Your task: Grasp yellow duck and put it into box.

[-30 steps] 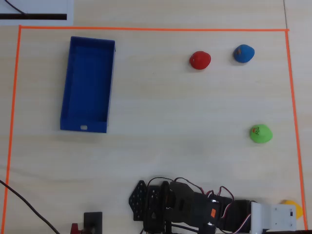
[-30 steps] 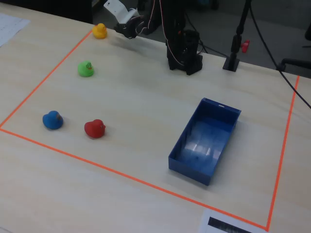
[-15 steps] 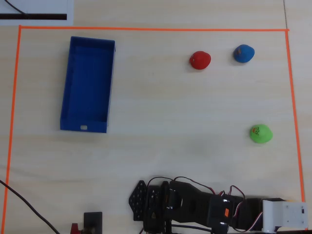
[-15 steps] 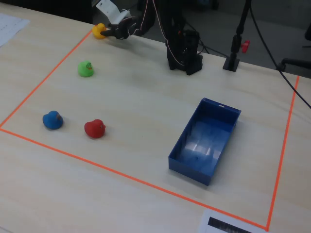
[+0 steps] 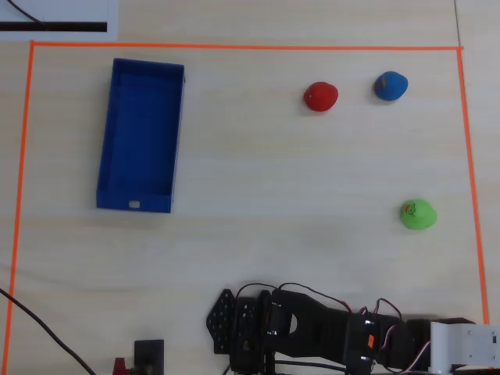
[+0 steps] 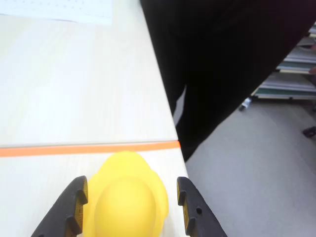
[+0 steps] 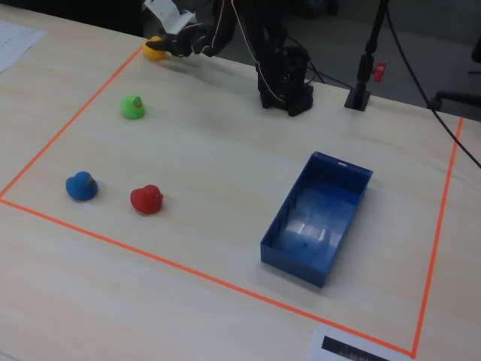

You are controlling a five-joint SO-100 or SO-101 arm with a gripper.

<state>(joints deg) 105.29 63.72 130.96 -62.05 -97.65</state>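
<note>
The yellow duck (image 6: 126, 200) sits on the table just inside the orange tape line, near the table's edge. My gripper (image 6: 132, 187) is open with one finger on each side of it. The left finger (image 6: 74, 202) is at the duck's side and the right finger (image 6: 190, 207) stands a little apart. In the fixed view the duck (image 7: 153, 50) is at the far left corner with the gripper (image 7: 167, 47) at it. The overhead view does not show the duck. The blue box (image 5: 141, 133) lies empty at the left there, and at the right in the fixed view (image 7: 316, 218).
A green duck (image 7: 133, 107), a blue duck (image 7: 81, 186) and a red duck (image 7: 146, 199) stand on the table; the overhead view shows green (image 5: 418, 214), blue (image 5: 390, 86) and red (image 5: 320, 96). The table edge (image 6: 170, 118) drops off just right of the yellow duck. The arm base (image 7: 284, 83) stands at the back.
</note>
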